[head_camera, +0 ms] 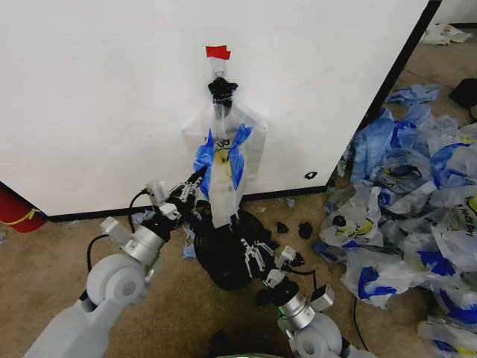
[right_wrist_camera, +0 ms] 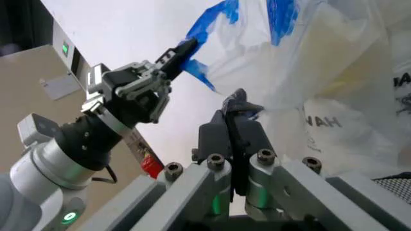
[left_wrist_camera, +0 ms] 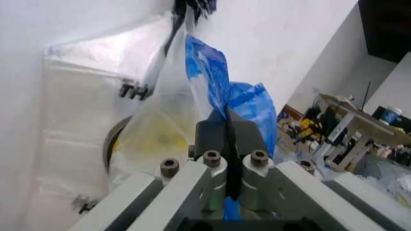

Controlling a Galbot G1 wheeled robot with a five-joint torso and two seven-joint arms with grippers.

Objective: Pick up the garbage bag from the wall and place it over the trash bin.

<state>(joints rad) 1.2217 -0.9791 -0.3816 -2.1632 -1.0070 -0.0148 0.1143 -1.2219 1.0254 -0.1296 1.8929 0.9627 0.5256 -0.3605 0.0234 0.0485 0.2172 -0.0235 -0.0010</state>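
The garbage bag, translucent with blue patches and a yellow print, hangs on the white wall from a hook under a black knot and red tape. My left gripper is shut on the bag's blue left edge, seen close up as blue plastic pinched between the fingers. Directly below stands the black trash bin. My right gripper hovers over the bin's right side, shut, with a crumpled bit of the bag at its tips.
A big heap of similar bags covers the floor at right. Small black scraps lie beside the bin. A red object sits at the wall's left base. Brown carpet lies open at front left.
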